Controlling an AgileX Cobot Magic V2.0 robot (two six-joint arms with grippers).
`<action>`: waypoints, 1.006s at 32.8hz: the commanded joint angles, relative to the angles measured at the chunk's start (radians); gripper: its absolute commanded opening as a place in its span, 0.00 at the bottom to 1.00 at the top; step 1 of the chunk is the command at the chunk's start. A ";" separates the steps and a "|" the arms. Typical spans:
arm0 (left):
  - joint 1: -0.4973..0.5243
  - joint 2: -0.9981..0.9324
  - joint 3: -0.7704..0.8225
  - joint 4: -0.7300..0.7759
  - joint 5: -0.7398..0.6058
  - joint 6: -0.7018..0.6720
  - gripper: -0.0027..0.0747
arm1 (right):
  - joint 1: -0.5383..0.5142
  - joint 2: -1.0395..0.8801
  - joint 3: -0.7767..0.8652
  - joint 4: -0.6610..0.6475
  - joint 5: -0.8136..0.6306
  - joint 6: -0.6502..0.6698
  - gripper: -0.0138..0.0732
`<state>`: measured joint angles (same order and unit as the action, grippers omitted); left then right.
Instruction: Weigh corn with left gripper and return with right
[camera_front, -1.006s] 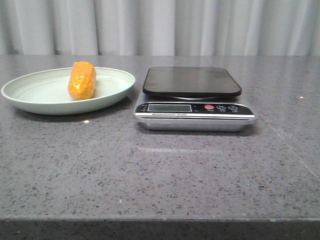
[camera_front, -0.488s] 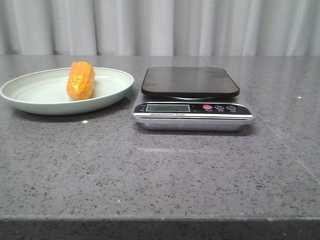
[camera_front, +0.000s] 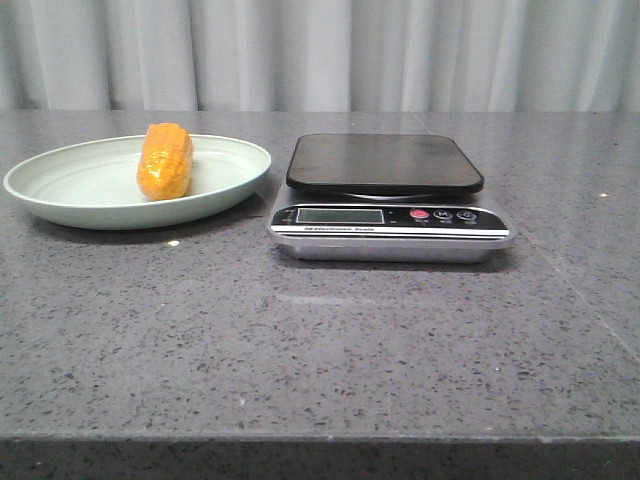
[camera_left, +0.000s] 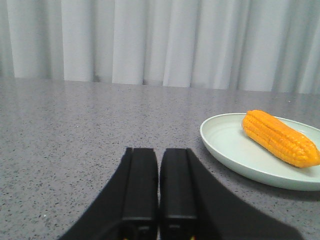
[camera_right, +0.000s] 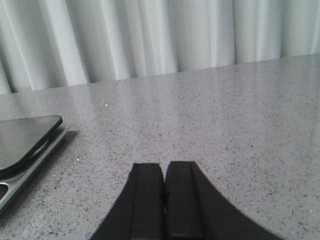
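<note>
The orange-yellow corn (camera_front: 165, 160) lies in a pale green plate (camera_front: 60, 190) at the left of the table; the left wrist view shows the same corn (camera_left: 279, 137) on the plate (camera_left: 225, 145). My left gripper (camera_left: 159, 151) hovers low over the bare table, some way short of the plate, fingers pressed together and holding nothing. My right gripper (camera_right: 163, 166) is also shut and empty, off to the side of the scale (camera_right: 22, 142). Neither gripper shows in the front view.
A kitchen scale (camera_front: 390, 205) with a black weighing platform (camera_front: 384, 162) and a silver base with display and buttons stands at table centre, right of the plate. Grey curtains hang behind the speckled grey table.
Plate, corn and scale appear a few pixels left half a second ago and back now; this looks like camera wobble, not object motion.
</note>
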<state>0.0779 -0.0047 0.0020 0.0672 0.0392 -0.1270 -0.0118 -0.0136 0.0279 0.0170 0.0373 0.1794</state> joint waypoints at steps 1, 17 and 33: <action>0.000 -0.022 0.008 -0.010 -0.086 0.002 0.20 | 0.001 -0.013 -0.008 -0.017 -0.099 -0.031 0.31; 0.000 -0.022 0.008 -0.010 -0.086 0.002 0.20 | 0.001 -0.013 -0.008 -0.017 -0.165 -0.108 0.31; 0.000 -0.022 0.008 -0.010 -0.086 0.002 0.20 | 0.001 -0.013 -0.008 -0.003 -0.144 -0.108 0.31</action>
<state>0.0779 -0.0047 0.0020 0.0672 0.0392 -0.1270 -0.0118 -0.0136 0.0279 0.0139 -0.0324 0.0826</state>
